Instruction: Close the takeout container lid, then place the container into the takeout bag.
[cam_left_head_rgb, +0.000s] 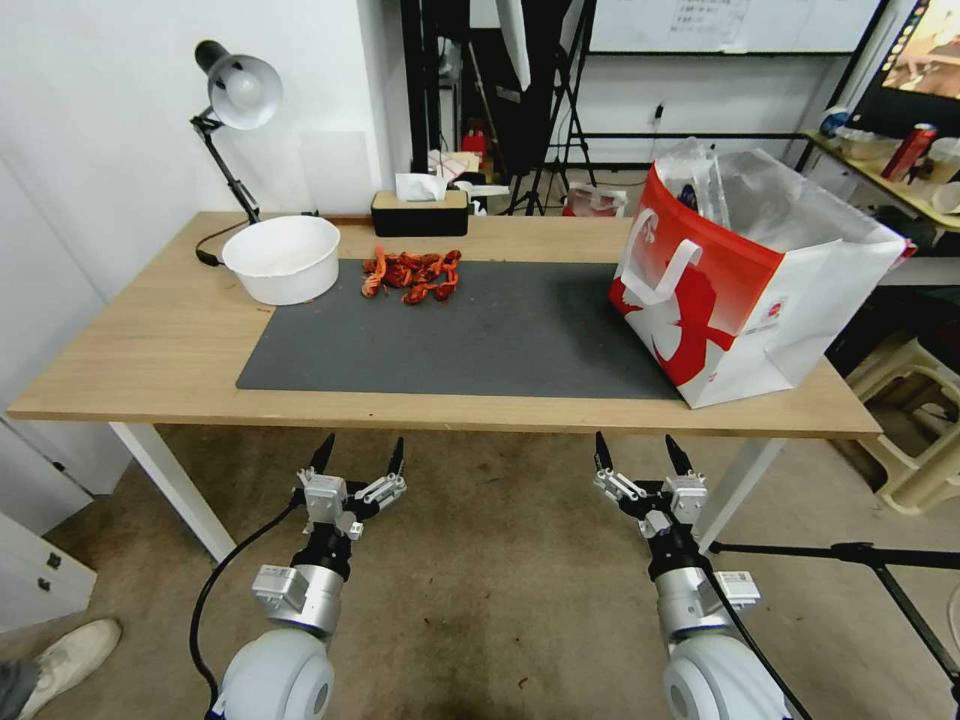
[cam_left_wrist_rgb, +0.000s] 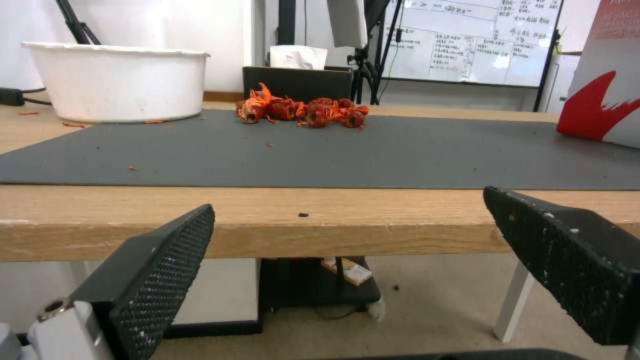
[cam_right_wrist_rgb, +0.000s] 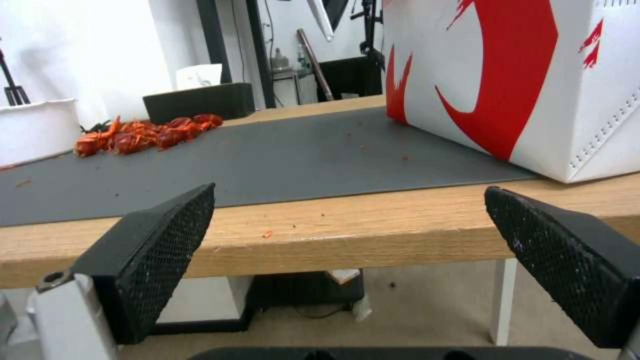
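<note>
The takeout bag (cam_left_head_rgb: 740, 290) stands on the table's right end, red and white with a white strap handle and its top open on a silvery lining. Its printed side is close in the right wrist view (cam_right_wrist_rgb: 507, 75) and at the edge of the left wrist view (cam_left_wrist_rgb: 600, 100). The takeout container and its lid are out of view. My left gripper (cam_left_head_rgb: 362, 445) and right gripper (cam_left_head_rgb: 636, 445) are held open in front of the table's front edge, with nothing between the fingers. Their black textured pads (cam_left_wrist_rgb: 160, 270) (cam_right_wrist_rgb: 160, 250) face each other.
A dark mat (cam_left_head_rgb: 460, 330) covers the middle of the wooden table (cam_left_head_rgb: 150, 350). A round white bowl (cam_left_head_rgb: 283, 257) and a pile of red crayfish (cam_left_head_rgb: 412, 274) sit at its back left. Behind are a tissue box (cam_left_head_rgb: 420, 212) and a desk lamp (cam_left_head_rgb: 238, 90). A plastic stool (cam_left_head_rgb: 920, 440) stands right.
</note>
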